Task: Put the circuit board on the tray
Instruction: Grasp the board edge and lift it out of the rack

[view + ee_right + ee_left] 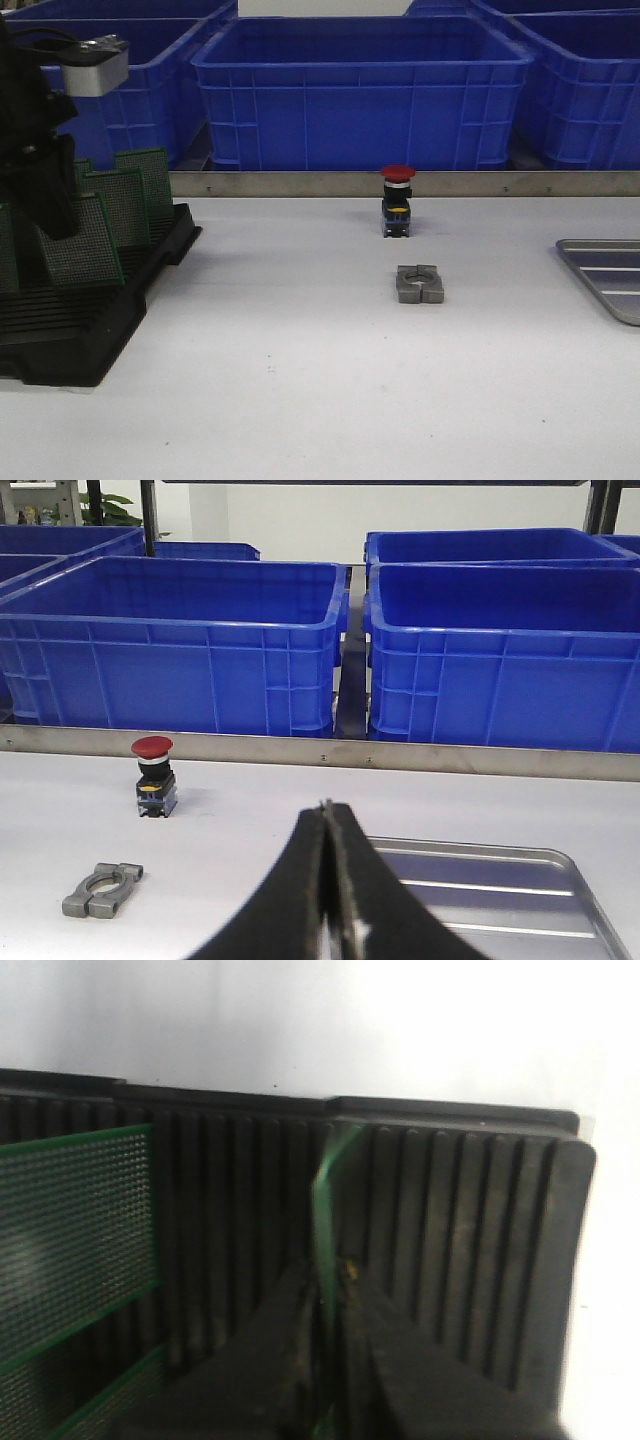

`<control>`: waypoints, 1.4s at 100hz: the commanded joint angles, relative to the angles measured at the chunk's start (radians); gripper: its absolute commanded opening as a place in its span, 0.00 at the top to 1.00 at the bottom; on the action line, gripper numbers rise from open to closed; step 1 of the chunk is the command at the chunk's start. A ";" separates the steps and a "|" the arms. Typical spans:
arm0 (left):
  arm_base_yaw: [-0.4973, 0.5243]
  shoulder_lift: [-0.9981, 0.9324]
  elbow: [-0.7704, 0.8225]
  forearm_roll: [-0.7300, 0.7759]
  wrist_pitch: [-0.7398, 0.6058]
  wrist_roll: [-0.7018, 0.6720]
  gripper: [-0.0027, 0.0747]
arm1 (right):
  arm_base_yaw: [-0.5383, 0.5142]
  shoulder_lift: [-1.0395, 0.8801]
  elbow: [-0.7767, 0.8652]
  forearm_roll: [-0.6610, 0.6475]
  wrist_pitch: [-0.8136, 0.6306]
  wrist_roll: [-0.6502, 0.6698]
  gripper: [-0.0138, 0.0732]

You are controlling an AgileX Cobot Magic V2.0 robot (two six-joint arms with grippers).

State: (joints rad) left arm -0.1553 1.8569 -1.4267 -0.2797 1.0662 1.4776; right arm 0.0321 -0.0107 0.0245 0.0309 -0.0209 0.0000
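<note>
Boards: about four green circuit boards [98, 240] standing in the black rack [95, 330] at the table's left, though the arm hides part of the row, so the count's rough.
Left gripper [328, 1305]: down in the rack, fingers pinched on the thin edge of one board [330, 1200].
Right gripper [328, 880]: fingers pressed together, holding nothing.
Tray [610, 275]: one, far right, cut off by the frame edge.
Extras: one red push button [397, 200], one metal clamp [419, 284], several blue bins [360, 90] behind.
</note>
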 commanded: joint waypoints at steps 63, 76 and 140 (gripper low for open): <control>-0.035 -0.074 -0.254 -0.369 0.209 -0.048 0.99 | 0.002 -0.013 -0.012 -0.011 -0.082 0.000 0.92; -0.091 -0.083 -0.254 -0.444 0.209 -0.167 0.99 | 0.002 -0.013 -0.012 -0.011 -0.082 0.000 0.92; -0.412 -0.079 -0.254 -0.577 0.203 -0.291 0.99 | 0.002 -0.013 -0.012 -0.010 -0.108 0.000 0.92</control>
State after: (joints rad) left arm -0.5534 1.8298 -1.6456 -0.7924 1.2236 1.1980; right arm 0.0321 -0.0107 0.0245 0.0309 -0.0237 0.0000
